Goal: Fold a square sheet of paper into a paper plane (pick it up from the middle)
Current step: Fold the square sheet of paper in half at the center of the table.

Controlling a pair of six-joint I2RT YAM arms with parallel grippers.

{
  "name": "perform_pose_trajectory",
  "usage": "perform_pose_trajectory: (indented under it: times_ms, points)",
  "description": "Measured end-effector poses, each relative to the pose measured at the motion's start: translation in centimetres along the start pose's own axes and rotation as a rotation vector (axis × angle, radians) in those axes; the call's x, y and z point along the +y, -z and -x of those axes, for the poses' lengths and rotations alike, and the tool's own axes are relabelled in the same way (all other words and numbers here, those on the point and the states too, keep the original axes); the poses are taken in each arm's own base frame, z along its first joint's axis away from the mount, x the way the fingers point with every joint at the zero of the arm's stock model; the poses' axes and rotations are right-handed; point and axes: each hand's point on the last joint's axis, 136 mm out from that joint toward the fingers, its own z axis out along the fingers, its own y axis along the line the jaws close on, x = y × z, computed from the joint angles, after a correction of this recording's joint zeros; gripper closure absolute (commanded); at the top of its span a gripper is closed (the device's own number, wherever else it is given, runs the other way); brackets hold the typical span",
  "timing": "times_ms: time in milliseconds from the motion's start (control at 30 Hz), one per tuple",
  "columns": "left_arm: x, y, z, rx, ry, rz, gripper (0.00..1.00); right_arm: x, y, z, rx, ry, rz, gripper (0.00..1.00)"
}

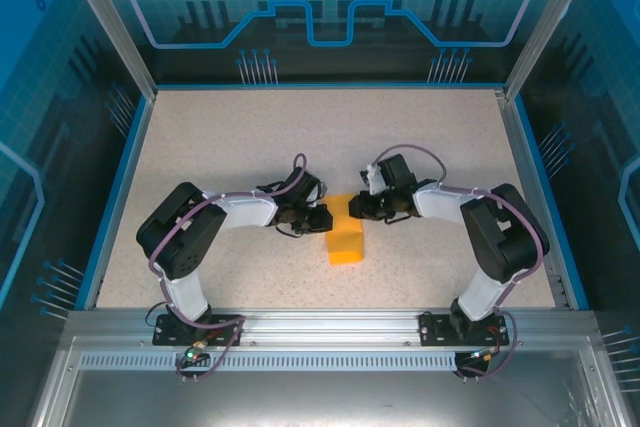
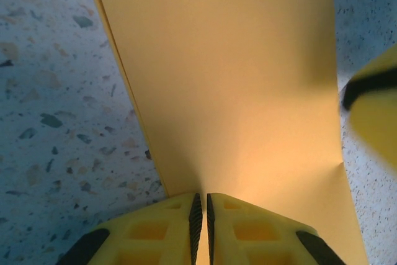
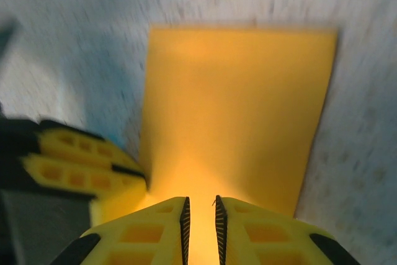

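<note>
Left wrist: left gripper [image 2: 201,200] clamps the square sheet of paper [image 2: 236,79]; right gripper [image 3: 201,206] sits barely apart around it, grip unclear. Uneven pulling could tear it.

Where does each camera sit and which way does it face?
Top external: above and behind the bases, looking down at the table; both arms show, left gripper and right gripper at the sheet of paper.
Left wrist: on the left arm, facing along its fingers over the sheet toward the right gripper.
Right wrist: on the right arm, blurred, facing over its fingers onto the sheet.
Shared: both wrist views see the sheet and the other gripper.
</note>
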Motion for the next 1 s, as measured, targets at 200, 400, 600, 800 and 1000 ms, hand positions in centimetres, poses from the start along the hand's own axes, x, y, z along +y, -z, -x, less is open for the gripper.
perform_pose_trajectory:
  times_ms: [200, 400, 600, 800, 1000]
  points:
    - [0.0, 0.0, 0.0, 0.005, -0.001, 0.006, 0.84, -0.1, -0.2, -3.5, 0.081, -0.003, -0.011, 0.79]
    - [0.0, 0.0, 0.0, 0.01, -0.001, 0.012, 0.84, -0.1, -0.1, -4.1, 0.099, 0.019, -0.016, 0.79]
    - [0.0, 0.0, 0.0, 0.014, 0.001, 0.016, 0.84, -0.5, -0.1, -4.8, 0.12, 0.043, -0.023, 0.8]
    - [0.0, 0.0, 0.0, 0.018, 0.002, 0.019, 0.84, -0.3, -0.1, -5.5, 0.125, 0.07, -0.011, 0.79]
    - [0.0, 0.0, 0.0, 0.029, -0.011, 0.026, 0.84, 0.5, 0.3, -8.2, 0.161, 0.108, -0.007, 0.79]
